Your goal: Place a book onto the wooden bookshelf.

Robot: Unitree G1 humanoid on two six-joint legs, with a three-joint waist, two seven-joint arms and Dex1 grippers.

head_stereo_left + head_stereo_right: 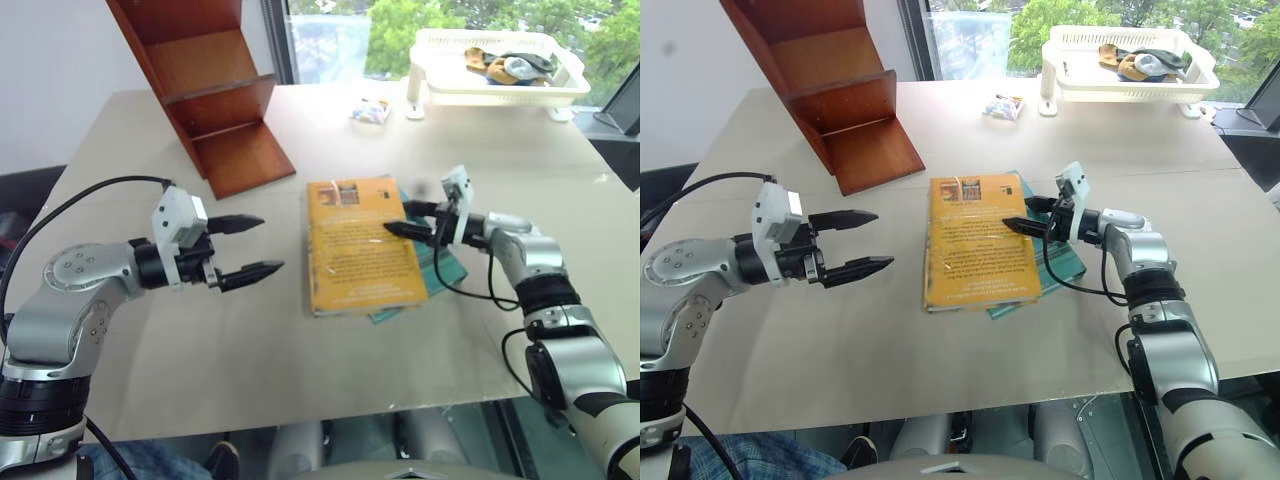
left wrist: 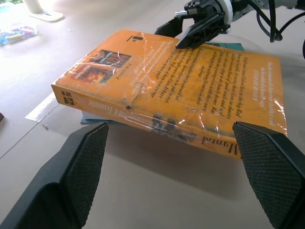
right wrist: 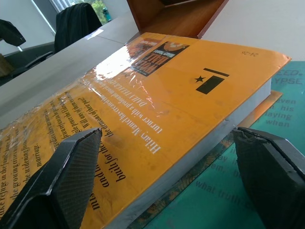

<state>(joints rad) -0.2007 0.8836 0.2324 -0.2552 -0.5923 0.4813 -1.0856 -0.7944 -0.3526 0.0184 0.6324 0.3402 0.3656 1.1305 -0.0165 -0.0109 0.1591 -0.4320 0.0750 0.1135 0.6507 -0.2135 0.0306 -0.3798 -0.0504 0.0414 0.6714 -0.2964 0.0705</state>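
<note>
Grasp step: the book (image 1: 358, 245) lay flat on the table (image 1: 250, 350), atop a teal book (image 1: 440, 270). Both tools, left tool (image 1: 250, 247) and right tool (image 1: 408, 220), stood open, flanking it. Next: close in, lift toward the wooden bookshelf (image 1: 215, 90).

Your robot's arms are silver-grey metal with rounded joint housings and black bands. The left gripper (image 1: 250, 246) and right gripper (image 1: 400, 219) each have two black tapered fingers with textured pads, a white camera block at the wrist, and looping black cables.
</note>
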